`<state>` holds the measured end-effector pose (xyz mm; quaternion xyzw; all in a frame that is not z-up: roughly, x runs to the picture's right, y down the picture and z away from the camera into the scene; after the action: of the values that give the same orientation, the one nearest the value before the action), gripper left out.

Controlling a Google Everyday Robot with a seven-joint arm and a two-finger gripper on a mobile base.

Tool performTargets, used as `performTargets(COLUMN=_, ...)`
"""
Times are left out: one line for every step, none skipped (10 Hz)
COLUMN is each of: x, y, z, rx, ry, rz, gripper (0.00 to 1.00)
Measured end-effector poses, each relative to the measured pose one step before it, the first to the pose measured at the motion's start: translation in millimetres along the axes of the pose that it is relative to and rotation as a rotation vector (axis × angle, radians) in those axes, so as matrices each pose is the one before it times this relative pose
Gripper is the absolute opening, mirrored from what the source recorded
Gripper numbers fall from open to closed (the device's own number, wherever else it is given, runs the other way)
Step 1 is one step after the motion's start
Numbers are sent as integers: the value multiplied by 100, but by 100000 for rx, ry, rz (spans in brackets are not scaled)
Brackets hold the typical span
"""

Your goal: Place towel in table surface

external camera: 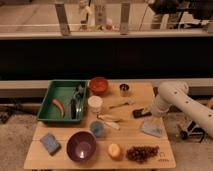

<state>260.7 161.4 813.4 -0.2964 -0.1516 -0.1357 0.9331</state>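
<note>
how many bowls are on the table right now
2. A red bowl sits at the back beside the green tray; a purple bowl sits at the front left. The gripper hangs by the towel, right side.
</note>
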Motion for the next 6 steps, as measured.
performTargets(x=68, y=460, z=98, rx=48, ry=45, rz=636, gripper=80)
performTargets(x=157, y=349, z=98, rx=146, ry=83, rz=556, gripper=80)
performTargets(x=51, y=146, z=103, rx=40, ry=211, rz=133, gripper=80)
performTargets(x=37, y=105, z=81, rx=-90, ry=238, rz=331, gripper=80)
performTargets(x=36, y=153, z=261, rx=-715, ry=833, rz=997, gripper=80)
performTargets(x=-34, y=74, z=211, rx=-590, ry=922, rz=947, gripper=80)
